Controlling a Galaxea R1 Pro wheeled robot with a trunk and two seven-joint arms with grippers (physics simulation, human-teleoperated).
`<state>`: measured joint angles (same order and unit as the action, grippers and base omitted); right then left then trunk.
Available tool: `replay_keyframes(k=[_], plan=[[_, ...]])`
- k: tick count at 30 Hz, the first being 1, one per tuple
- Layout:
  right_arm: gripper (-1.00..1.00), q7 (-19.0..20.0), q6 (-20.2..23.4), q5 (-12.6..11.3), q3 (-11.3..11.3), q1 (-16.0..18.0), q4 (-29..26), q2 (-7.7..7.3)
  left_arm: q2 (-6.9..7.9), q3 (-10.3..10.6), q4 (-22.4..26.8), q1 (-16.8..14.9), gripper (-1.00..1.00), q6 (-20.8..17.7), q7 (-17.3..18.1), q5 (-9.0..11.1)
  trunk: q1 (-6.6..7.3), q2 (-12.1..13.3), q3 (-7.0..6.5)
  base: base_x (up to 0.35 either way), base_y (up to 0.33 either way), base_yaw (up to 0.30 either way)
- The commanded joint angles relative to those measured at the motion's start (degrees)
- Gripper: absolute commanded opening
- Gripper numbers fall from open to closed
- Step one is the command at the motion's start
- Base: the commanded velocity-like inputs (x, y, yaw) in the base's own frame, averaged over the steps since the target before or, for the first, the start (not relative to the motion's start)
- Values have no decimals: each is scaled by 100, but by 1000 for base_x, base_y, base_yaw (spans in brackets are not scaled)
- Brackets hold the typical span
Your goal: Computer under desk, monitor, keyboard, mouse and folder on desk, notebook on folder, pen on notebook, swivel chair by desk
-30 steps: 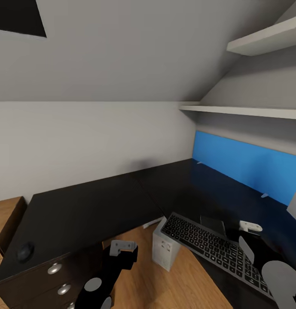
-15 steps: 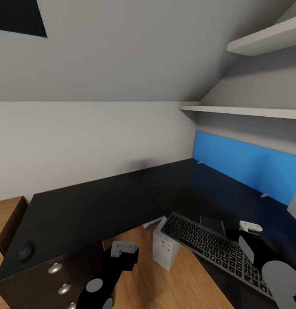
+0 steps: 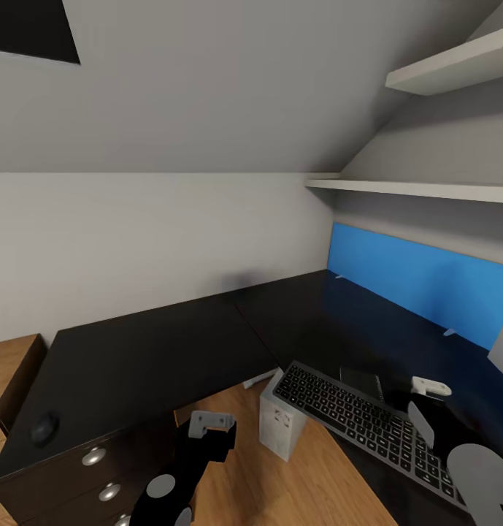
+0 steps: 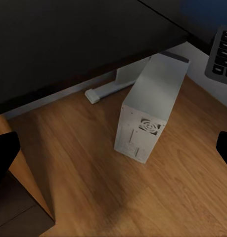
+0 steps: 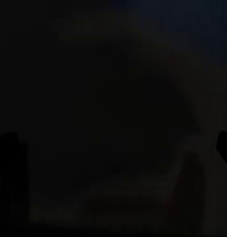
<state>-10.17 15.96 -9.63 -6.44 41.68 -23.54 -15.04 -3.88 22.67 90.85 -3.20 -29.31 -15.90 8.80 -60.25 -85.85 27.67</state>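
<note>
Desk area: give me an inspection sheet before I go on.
Surface: black L-shaped desk, mostly bare; drawers with silver knobs.
Job's things: keyboard on the desk's near right part; notebook just behind it; mouse at the desk's left end; computer upright on the wood floor by the desk edge.
Clutter: nothing seen.
Grippers: left gripper open, hanging over the floor near the computer; right gripper open, over the dark desk top.
Cables: nothing seen.
Surroundings: blue wall panel, white shelves, sloped ceiling.
</note>
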Motion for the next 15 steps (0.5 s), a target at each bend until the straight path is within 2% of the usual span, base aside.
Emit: replay_keyframes(k=[1, 12, 15], plan=[[100, -44, 47, -24, 2, -2, 210, -12, 3, 9, 6, -5, 100, -19, -53, 60, 0, -2, 7, 0, 0, 0], [100, -55, 47, -30, -6, -2, 210, -36, 2, 9, 3, -5, 100, -22, -53, 60, 0, -2, 7, 0, 0, 0], [100, -56, 49, -30, -13, -2, 206, -45, 1, 9, 4, -5, 100, -22, -55, 60, 65, 118, -46, 0, 0, 0]])
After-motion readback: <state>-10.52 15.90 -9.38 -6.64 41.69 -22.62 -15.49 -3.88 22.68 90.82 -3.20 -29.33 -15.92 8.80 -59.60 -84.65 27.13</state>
